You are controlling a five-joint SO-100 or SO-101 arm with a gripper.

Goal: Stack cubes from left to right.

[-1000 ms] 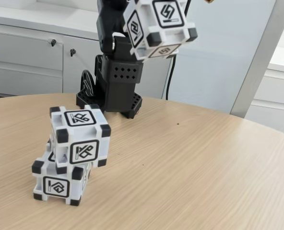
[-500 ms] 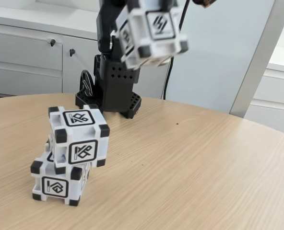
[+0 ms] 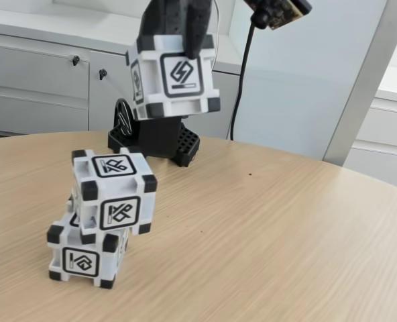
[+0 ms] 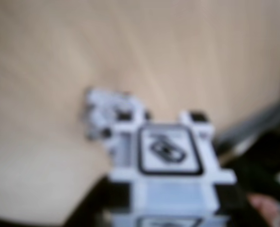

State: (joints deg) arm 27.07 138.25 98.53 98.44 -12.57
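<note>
Two white, black-cornered cubes are stacked askew, upper cube on lower cube; a third cube is held aloft above them, to their right.

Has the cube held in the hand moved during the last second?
Yes. In the fixed view the held cube has moved left and lower against the black arm base, closer to above the two-cube stack.

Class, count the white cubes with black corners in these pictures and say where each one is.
3. The bottom cube sits on the table; the middle cube rests on it, offset; the held cube hangs in the gripper above and right of the stack. None seems hidden.
</note>
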